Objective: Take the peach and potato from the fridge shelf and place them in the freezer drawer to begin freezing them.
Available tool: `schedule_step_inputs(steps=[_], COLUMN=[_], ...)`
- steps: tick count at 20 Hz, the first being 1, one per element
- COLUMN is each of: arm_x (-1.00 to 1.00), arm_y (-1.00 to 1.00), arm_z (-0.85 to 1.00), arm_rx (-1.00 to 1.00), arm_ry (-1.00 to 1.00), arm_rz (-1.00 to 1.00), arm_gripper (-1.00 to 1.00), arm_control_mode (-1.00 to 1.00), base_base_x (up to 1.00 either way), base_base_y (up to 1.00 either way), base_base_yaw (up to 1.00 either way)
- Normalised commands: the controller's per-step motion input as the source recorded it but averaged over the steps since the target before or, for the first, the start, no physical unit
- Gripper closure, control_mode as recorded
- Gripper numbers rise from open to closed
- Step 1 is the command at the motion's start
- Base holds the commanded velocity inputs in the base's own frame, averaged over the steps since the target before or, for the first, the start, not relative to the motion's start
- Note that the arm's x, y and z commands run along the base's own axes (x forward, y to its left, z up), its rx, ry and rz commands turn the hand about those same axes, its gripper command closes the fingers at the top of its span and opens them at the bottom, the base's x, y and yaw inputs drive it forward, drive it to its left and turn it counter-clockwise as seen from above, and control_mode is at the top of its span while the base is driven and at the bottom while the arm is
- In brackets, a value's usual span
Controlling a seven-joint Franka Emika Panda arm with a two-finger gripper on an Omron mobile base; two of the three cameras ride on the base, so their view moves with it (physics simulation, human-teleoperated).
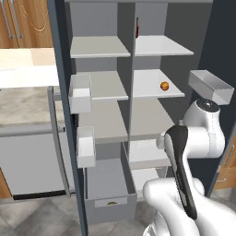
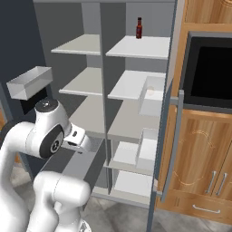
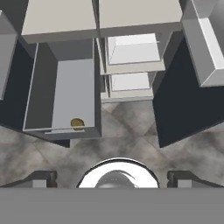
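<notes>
Presently, your left base view lists: peach (image 1: 164, 85) resting on the glossy fridge shelf (image 1: 152, 83), right compartment; freezer drawer (image 1: 109, 188) pulled open at lower left, potato (image 1: 111, 203) just behind its front panel. Your right base view lists: dark red bottle (image 2: 139, 28) upright on the top shelf. Your hand view lists: gripper (image 3: 113, 179) fingertips set wide apart, holding nothing; potato lying at the drawer's front end.

rendered kitchen, open fridge (image 1: 131, 69), wood cabinets (image 2: 199, 154), built-in oven (image 2: 210, 74), tiled floor (image 3: 131, 131)
</notes>
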Motion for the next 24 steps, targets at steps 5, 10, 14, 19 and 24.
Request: schedule_step_inputs(steps=[5, 10, 14, 19, 24], arm_x=[0.0, -0.02, 0.0, 0.0, 0.0], arm_y=[0.27, 0.05, 0.0, 0.0, 0.0], arm_z=[-0.08, -0.05, 0.0, 0.0, 0.0], arm_rx=[-0.01, 0.0, 0.0, 0.0, 0.0], arm_ry=[0.07, 0.0, 0.0, 0.0, 0.0], arm_rz=[0.0, 0.0, 0.0, 0.0, 0.0], arm_gripper=[-1.0, -1.0, -1.0, -1.0, -1.0], arm_control_mode=[-1.0, 1.0, 1.0, 1.0, 1.0], base_base_x=[0.0, -0.04, 0.0, 0.12, 0.41], base_base_y=[0.0, 0.0, -0.25, -0.42, -0.04], base_base_yaw=[0.0, -0.01, -0.12, -0.04, 0.0])
